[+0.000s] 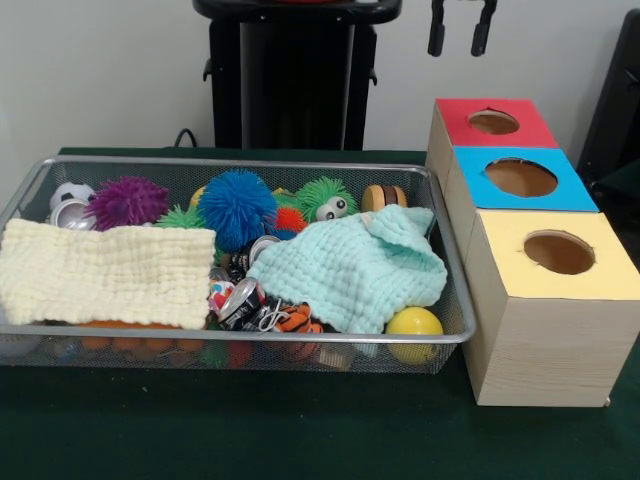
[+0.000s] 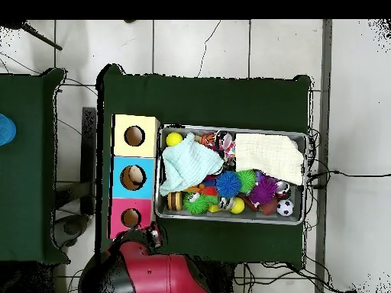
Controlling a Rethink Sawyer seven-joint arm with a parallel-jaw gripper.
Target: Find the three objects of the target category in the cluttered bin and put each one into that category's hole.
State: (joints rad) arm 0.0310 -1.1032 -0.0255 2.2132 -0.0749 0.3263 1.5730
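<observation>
Well, the gripper (image 1: 462, 40) hangs spread and empty at twelve o'clock above the red hole box — the blue spiky ball (image 1: 236, 207) sits mid-bin, light and squashy I'd judge — best pinched across its middle, through the soft spines

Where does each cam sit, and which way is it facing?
Front view: across the table, slanting down, facing the wire bin and hole boxes; the claw hangs open at top, pedestal behind.
Overhead view: above, looking straight down; the robot's red arm at bottom edge.
Shared: bin, mint cloth, three coloured boxes, turned half round.
</observation>
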